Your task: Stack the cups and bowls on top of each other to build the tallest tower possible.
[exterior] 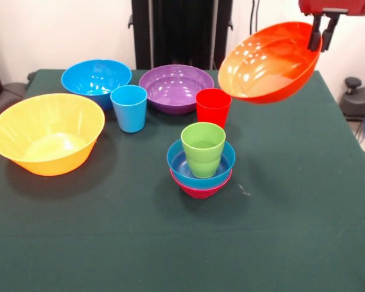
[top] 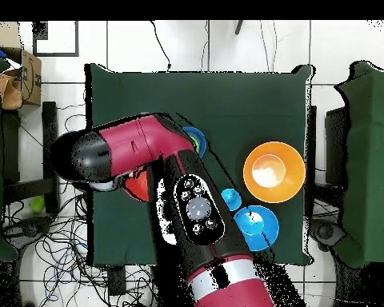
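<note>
Gripper [exterior: 321,38] up at table's far right corner, pinching rim of red-orange bowl [exterior: 269,64], bowl tilted and off the green table [exterior: 292,213]. Tower [exterior: 201,164] mid-table: green cup [exterior: 203,148] in small blue bowl [exterior: 184,165] on magenta bowl [exterior: 199,188]. Red cup [exterior: 213,107] just behind. Yellow-orange bowl [exterior: 47,132] well apart at left.

Red arm [top: 139,144] w/ black joints — silver band, round buttons.
</note>
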You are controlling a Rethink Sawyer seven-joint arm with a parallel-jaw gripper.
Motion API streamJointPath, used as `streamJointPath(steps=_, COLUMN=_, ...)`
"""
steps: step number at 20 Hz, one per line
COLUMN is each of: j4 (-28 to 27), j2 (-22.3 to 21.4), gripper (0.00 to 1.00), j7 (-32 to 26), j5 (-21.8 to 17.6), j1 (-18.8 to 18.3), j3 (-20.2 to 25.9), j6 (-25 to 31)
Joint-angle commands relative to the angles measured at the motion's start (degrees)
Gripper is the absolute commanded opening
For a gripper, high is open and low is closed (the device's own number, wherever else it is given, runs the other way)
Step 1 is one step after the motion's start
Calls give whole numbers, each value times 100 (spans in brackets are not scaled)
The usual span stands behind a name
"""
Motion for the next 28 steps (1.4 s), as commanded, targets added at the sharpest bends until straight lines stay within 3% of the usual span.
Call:
streamJointPath(steps=1, j4=-801, j2=473, gripper=0, j7=-1976, j5=-550, j1=-220, j3=492, j6=954)
streamJointPath(steps=15, j4=-1188, j2=591, gripper=0, j7=-2907, j5=-924, j1=-772, j3=824, j6=1515)
streamJointPath(steps=28, j4=-1228, j2=631, gripper=0, j7=-3220, j5=-1040, j1=-815, j3=798, j6=1457)
